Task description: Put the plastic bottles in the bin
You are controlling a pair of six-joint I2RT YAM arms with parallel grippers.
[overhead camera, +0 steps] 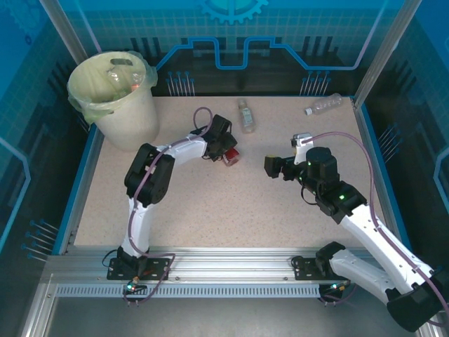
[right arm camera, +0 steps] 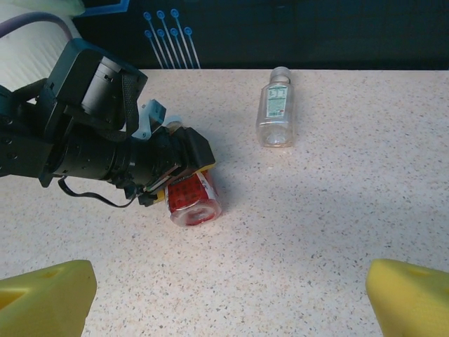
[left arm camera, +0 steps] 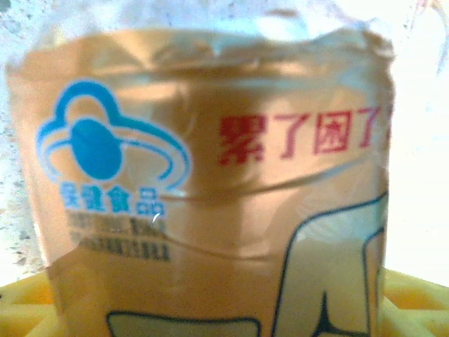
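Slippage is the main risk: the red bottle [right arm camera: 193, 200] lies on its side on the bench [right arm camera: 316, 232], round and thin-walled. A grip near one end could let it swivel or squirt out during the lift toward the bin [overhead camera: 133, 119], which stands well apart at the far left corner. The left fingers [left arm camera: 24, 309] flank this bottle, its label close against the wrist camera; whether they already squeeze it cannot be told. The right fingers [right arm camera: 410, 295] are spread wide above bare bench, holding nothing. A clear bottle [overhead camera: 324, 104] with a green label and another clear bottle lie farther back.
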